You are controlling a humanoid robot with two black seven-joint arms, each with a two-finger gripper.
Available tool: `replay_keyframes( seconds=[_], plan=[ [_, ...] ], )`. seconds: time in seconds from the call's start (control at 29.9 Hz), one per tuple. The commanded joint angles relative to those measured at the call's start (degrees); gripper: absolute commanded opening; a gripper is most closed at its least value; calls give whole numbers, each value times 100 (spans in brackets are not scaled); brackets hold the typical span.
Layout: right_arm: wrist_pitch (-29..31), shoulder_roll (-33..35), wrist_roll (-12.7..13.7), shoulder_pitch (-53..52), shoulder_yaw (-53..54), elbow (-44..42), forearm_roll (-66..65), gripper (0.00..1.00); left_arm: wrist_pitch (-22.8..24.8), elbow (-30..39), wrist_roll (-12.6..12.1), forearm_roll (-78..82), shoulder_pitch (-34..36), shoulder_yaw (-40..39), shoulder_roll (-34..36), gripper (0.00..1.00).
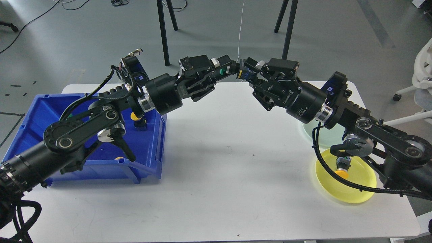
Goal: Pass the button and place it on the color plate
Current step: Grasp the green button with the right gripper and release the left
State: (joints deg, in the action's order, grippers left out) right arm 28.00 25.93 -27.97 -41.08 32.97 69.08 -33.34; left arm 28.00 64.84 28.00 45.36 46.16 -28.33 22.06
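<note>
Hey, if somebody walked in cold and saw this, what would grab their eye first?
Probably the two black arms meeting high over the middle of the white table, the left gripper and right gripper tip to tip around a small button. Next, the bright blue bin on the left, and the yellow plate at the right, already holding a yellow button.
</note>
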Motion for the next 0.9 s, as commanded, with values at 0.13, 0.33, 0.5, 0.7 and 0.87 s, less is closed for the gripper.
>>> replay_keyframes(
  seconds=[0.13, 0.33, 0.5, 0.7, 0.87],
  plan=[
    [0, 9, -3, 4, 8, 9, 12, 0, 0, 2, 0, -1, -46, -41, 0, 55],
    [0, 35, -3, 39, 8, 18, 12, 0, 0, 2, 0, -1, -46, -41, 0, 61],
    [0, 96, -3, 126, 174, 18, 12, 0, 0, 2, 0, -10, -46, -58, 0, 68],
    [0, 456, -3, 1135, 1210, -61, 21, 0, 0, 2, 0, -18, -46, -50, 0, 70],
    [0, 580, -3, 2252, 2204, -912, 126, 0, 0, 2, 0, -18, -55, -50, -9, 70]
  ],
)
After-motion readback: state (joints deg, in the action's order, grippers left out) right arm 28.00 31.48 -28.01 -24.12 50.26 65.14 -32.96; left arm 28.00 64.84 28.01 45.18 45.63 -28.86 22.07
